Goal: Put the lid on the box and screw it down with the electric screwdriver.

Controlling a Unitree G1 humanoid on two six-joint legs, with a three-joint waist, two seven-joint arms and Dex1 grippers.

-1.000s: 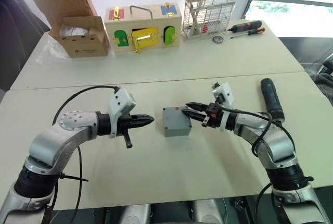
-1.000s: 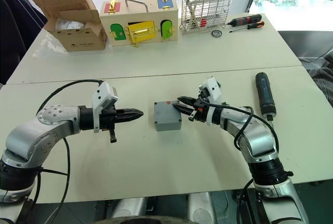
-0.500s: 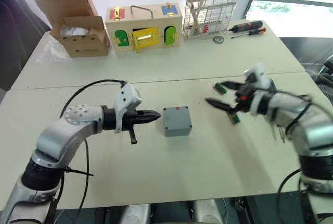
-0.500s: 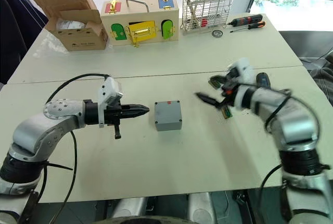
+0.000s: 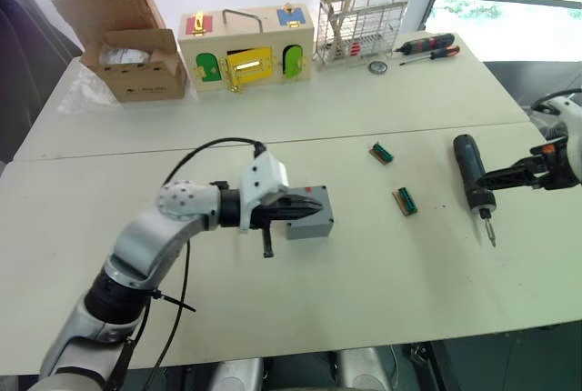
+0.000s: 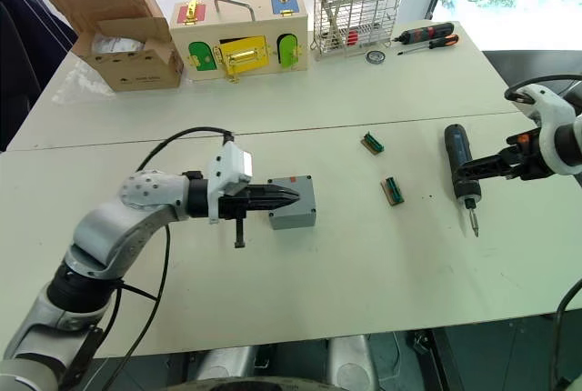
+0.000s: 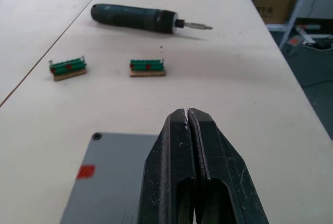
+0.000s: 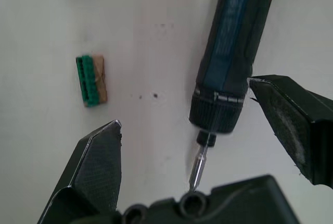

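— Near the desk's right edge: is the electric screwdriver [image 6: 459,165] in reach?
— Yes. It lies bit toward the front edge, between the right tool's [image 8: 197,151] spread fingers. The left tool [image 7: 188,130], closed, is above the lidded box [image 5: 312,215] mid-desk.

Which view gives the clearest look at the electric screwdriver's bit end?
The right wrist view: the electric screwdriver lies close below, its collar and metal bit between the open fingers of the right gripper. The left wrist view shows it whole but distant. The eye views show it small on the table.
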